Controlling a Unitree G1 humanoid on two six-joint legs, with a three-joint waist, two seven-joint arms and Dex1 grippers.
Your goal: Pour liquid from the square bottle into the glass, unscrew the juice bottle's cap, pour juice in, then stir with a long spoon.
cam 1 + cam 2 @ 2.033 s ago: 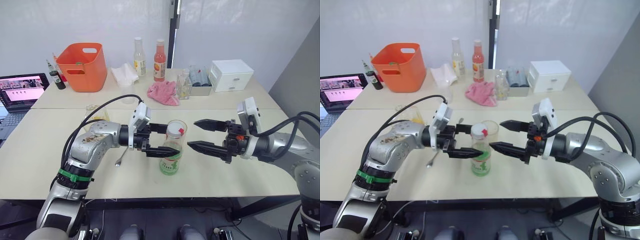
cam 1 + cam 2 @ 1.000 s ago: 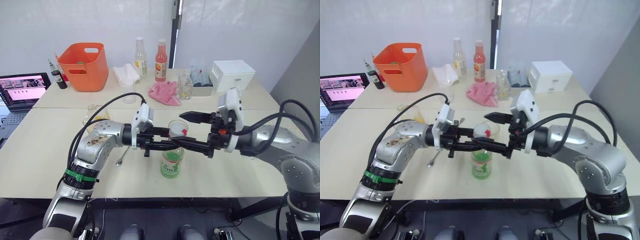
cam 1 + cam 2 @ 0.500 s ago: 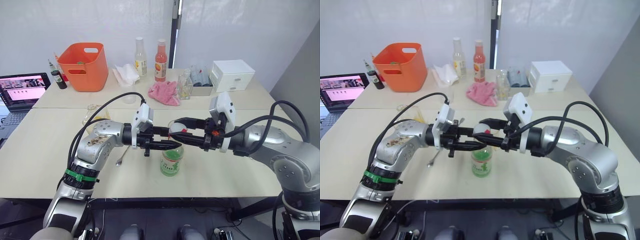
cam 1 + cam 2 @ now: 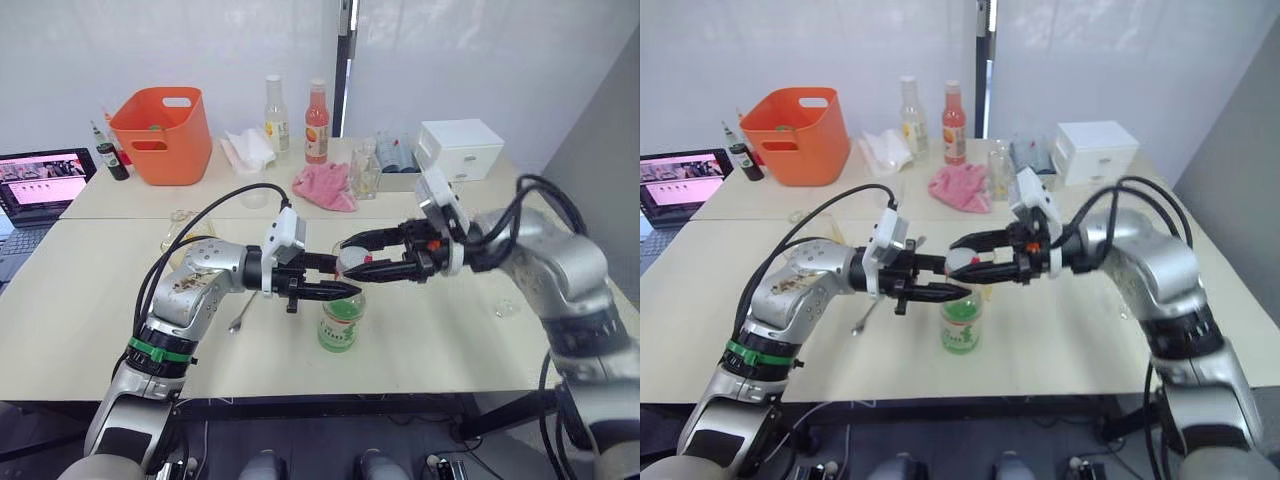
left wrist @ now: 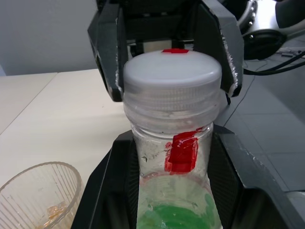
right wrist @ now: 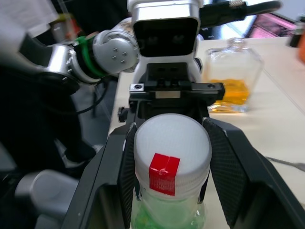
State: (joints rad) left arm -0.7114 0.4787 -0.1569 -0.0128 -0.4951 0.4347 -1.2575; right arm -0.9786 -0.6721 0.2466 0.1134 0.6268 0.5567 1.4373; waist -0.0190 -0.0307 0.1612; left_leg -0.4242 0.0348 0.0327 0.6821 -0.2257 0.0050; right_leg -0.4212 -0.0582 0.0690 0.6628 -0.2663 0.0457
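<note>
The juice bottle (image 4: 340, 320) stands upright near the table's front edge, with green juice and a green-and-white label. My left gripper (image 4: 338, 280) is shut on its neck just below the cap. The white cap (image 6: 171, 138) carries a red tape mark, and my right gripper (image 4: 350, 258) is shut on it from the opposite side. The glass (image 5: 40, 195) stands just behind the bottle with a little orange liquid in it. The square bottle (image 6: 233, 81) sits further left with orange-yellow liquid inside. The long spoon (image 4: 243, 312) lies flat beside my left forearm.
At the back stand an orange basket (image 4: 160, 135), two tall bottles (image 4: 317, 120), a pink cloth (image 4: 328, 187), a small clear cup (image 4: 365, 175) and a white drawer box (image 4: 458, 148). A laptop (image 4: 40, 180) sits at far left. A small clear object (image 4: 507, 308) lies at right.
My right gripper came in from the right and closed its fingers on the cap, then its wrist turned. My left gripper closed on the bottle's neck.
</note>
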